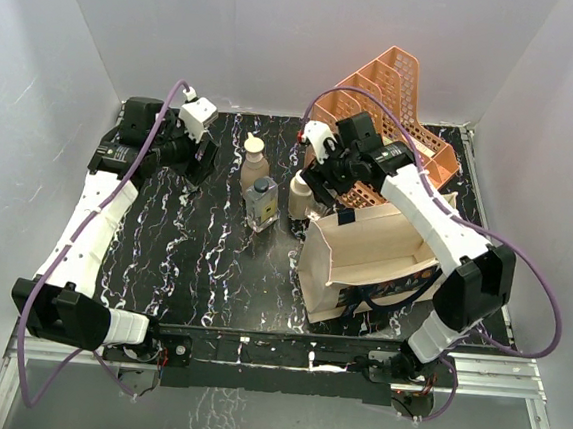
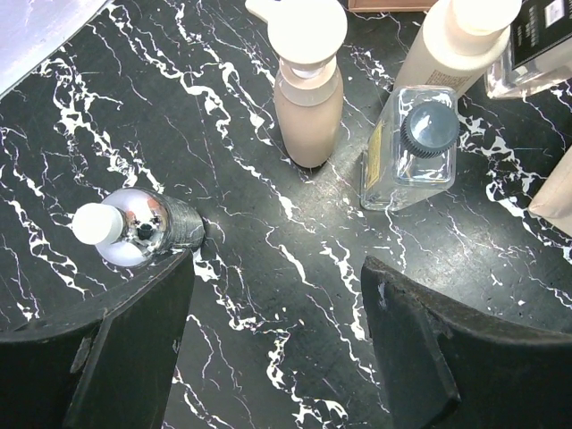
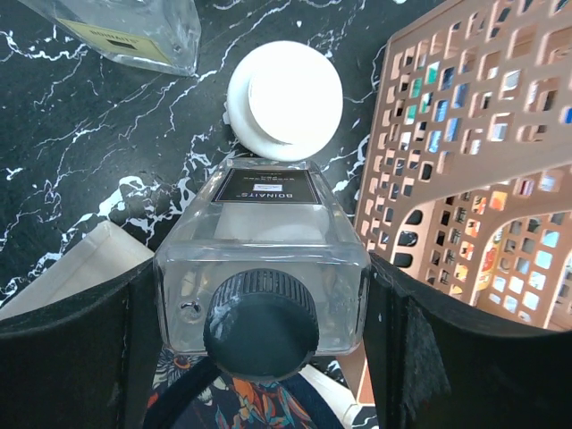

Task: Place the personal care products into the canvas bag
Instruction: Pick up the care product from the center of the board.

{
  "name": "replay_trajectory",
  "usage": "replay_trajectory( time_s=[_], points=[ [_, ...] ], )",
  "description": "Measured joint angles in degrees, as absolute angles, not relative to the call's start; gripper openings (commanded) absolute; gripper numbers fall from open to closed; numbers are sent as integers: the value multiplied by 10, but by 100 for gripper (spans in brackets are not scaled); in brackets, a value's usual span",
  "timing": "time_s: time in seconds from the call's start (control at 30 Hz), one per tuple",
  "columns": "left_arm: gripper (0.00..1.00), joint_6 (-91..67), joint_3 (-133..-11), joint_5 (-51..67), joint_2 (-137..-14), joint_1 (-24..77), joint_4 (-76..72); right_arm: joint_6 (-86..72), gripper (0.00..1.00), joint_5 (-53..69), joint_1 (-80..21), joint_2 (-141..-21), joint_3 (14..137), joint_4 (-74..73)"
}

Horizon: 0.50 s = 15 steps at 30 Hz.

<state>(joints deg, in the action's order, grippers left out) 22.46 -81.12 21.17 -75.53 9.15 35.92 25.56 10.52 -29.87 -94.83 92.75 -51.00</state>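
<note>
The right claw is clenched on a glass bottle, with one finger on each side wall and the dark cap toward the camera. Directly below the claw lies the rim of the bag. Just beyond the held bottle, the cream bottle stands on the counter. The organizer is to the claw's right. A second glass bottle is farther ahead, to its left.

The left claw is released, with nothing between its fingers. The silver bottle sits just outside its left finger. Ahead stand the tan bottle and the second glass bottle.

Step in hand, as judged: transfer of the held bottle to the bag. The next move calls for shifting the claw over the open mouth, lowering, then releasing. Clear the rim so the fabric does not fold.

Only the top view shows the bag standing open, its mouth behind and to the right of the right claw. Only the left wrist view shows the silver bottle.
</note>
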Motion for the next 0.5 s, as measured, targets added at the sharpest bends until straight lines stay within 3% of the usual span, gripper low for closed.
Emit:
replay_trajectory(
  time_s=[0.5],
  points=[
    [74,222,-788,236,-756,91,332,271,8,125,-299,-888,989,-535]
  ],
)
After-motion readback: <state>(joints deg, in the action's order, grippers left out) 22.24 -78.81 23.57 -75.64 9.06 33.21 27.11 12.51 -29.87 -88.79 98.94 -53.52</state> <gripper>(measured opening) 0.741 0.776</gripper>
